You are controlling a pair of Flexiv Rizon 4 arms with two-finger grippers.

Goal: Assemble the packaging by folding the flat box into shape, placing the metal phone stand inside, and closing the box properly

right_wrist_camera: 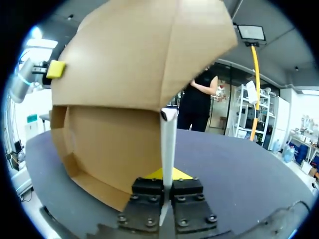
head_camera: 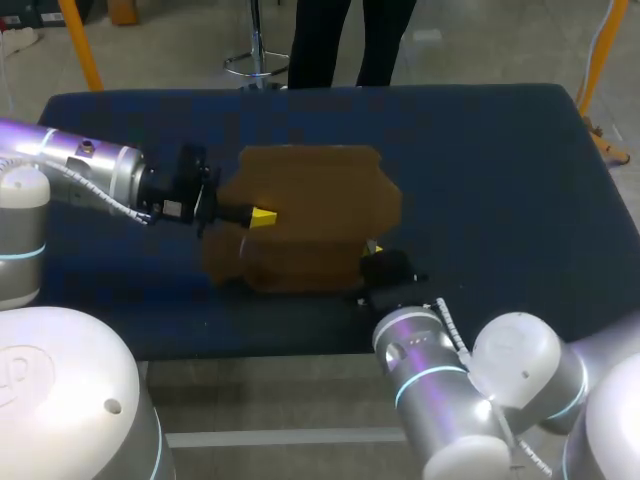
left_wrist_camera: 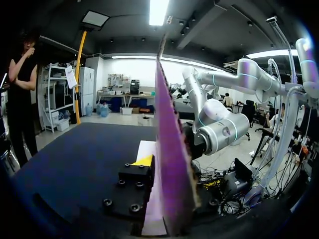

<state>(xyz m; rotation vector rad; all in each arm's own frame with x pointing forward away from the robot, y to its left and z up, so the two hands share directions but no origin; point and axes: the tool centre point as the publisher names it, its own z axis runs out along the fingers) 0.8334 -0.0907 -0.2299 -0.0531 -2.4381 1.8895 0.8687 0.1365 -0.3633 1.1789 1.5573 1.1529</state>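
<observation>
- Dark blue table [head_camera: 500, 200] underneath, grippers crowding in from left and near side.
- Brown cardboard box [head_camera: 310, 200] mid-table, half folded, top panel raised, side flaps loose.
- Right gripper [right_wrist_camera: 167, 185] pinched tight on thin upright box wall.
- Left gripper [head_camera: 262, 217] at box's left flap; jaws impossible to judge, edge-on panel hiding far side.
- Box interior in sight.

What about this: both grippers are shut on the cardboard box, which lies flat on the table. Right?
Not flat: the right wrist view shows the cardboard box partly folded, panels raised. The right gripper is shut on it; whether the left gripper is too is impossible to judge, with the edge-on panel hiding its far side.
</observation>
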